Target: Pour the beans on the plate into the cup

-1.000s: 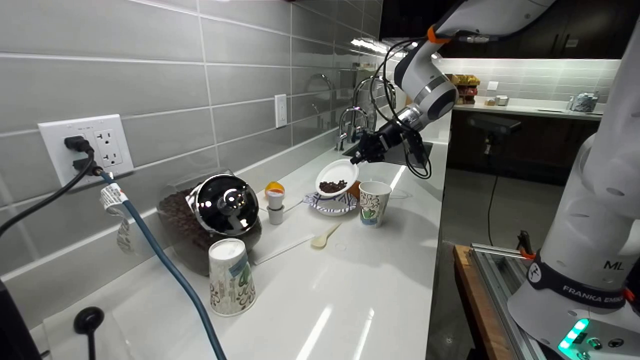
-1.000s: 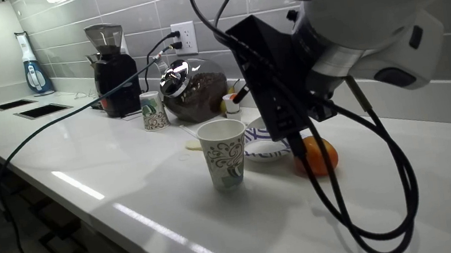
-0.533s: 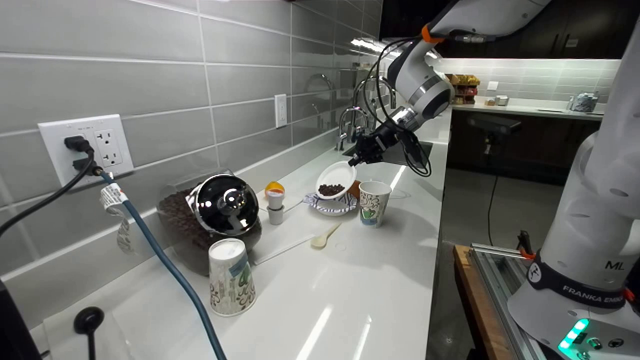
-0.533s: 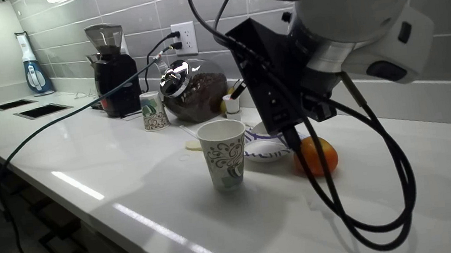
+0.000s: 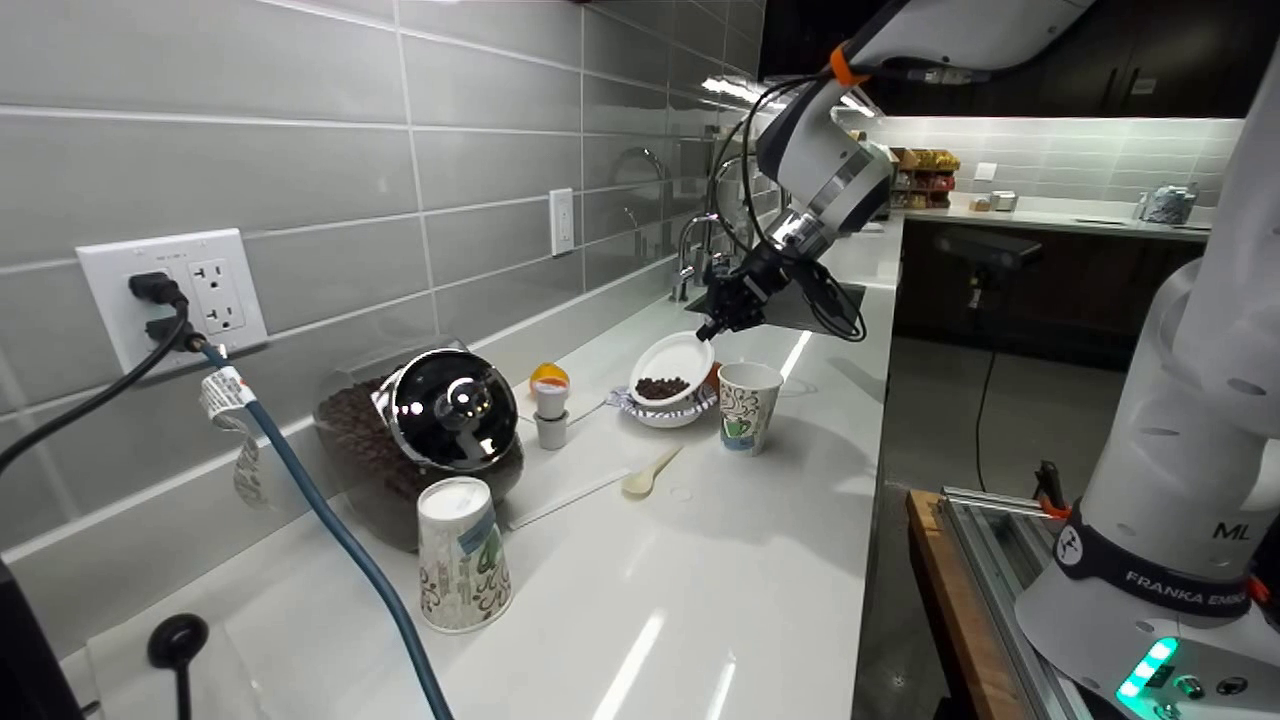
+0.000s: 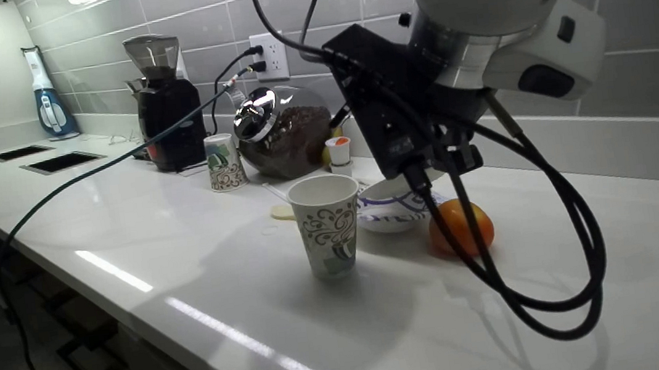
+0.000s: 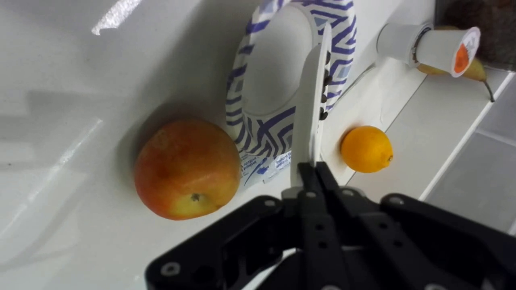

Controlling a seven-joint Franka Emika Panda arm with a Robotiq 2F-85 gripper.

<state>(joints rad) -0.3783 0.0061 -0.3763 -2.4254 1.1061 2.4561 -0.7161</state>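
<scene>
The white plate (image 5: pixel 678 355) is held steeply tilted above a patterned bowl, its low edge close to that bowl; I cannot tell whether they touch. A heap of dark beans (image 5: pixel 660 388) lies against its lower part. In the wrist view the plate (image 7: pixel 304 121) is nearly edge-on, with several beans (image 7: pixel 325 80) along its right face. My gripper (image 7: pixel 314 164) is shut on the plate's rim; in an exterior view the gripper (image 5: pixel 705 334) has the plate's upper right edge. The cup (image 5: pixel 748 410), open paper with a swirl print, stands upright to the plate's right.
The patterned bowl (image 7: pixel 237 92) is under the plate. A red-orange fruit (image 7: pixel 187 169) and a small orange fruit (image 7: pixel 366 149) flank the plate in the wrist view. Stacked small pods (image 5: pixel 551 415), a wooden spoon (image 5: pixel 645 480), an upside-down paper cup (image 5: pixel 463 555) and a bean jar (image 5: pixel 380 460) stand along the counter.
The arm has shifted left in both exterior views and the plate has sunk a little toward the bowl. The patterned bowl looks slightly tipped. The beans remain on the plate and the cup has not moved.
</scene>
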